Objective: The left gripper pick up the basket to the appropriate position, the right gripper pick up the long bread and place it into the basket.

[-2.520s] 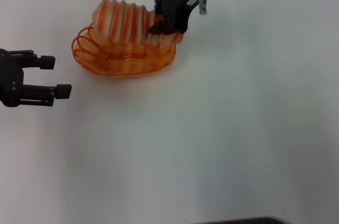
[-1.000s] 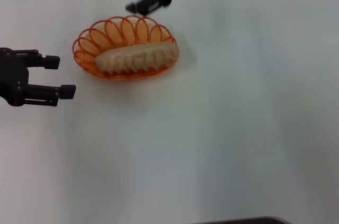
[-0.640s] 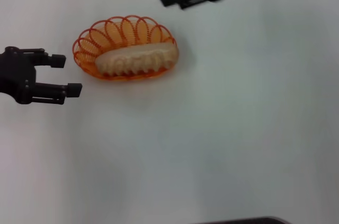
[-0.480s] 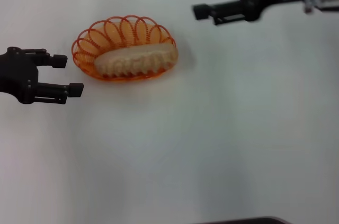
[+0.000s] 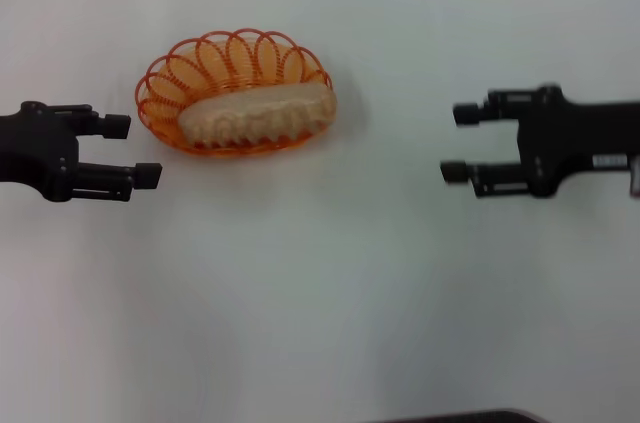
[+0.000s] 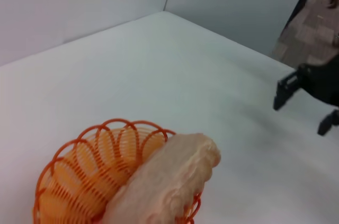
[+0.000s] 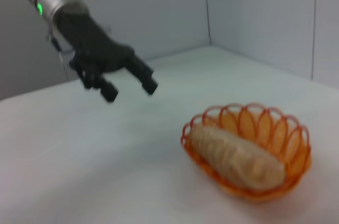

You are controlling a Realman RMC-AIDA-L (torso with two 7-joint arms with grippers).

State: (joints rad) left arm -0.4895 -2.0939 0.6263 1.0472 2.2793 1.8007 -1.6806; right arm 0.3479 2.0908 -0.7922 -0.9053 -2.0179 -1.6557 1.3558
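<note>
The long bread (image 5: pixel 258 116) is gripped by neither set of jaws: those of the right gripper (image 5: pixel 452 143) are spread with nothing between them, and those of the left gripper (image 5: pixel 134 151) are likewise spread and empty. The right gripper is held over the right side of the tabletop (image 5: pixel 330 293), well apart from the loaf, its fingers pointed toward the left side. The left gripper is held near the left edge, just beside the basket (image 5: pixel 236 89) but not touching it. The long bread is seen lying lengthwise inside the basket, cream side up, along the wall nearer the front edge. The basket is set on the tabletop toward the far left part, its scalloped rim upright.
</note>
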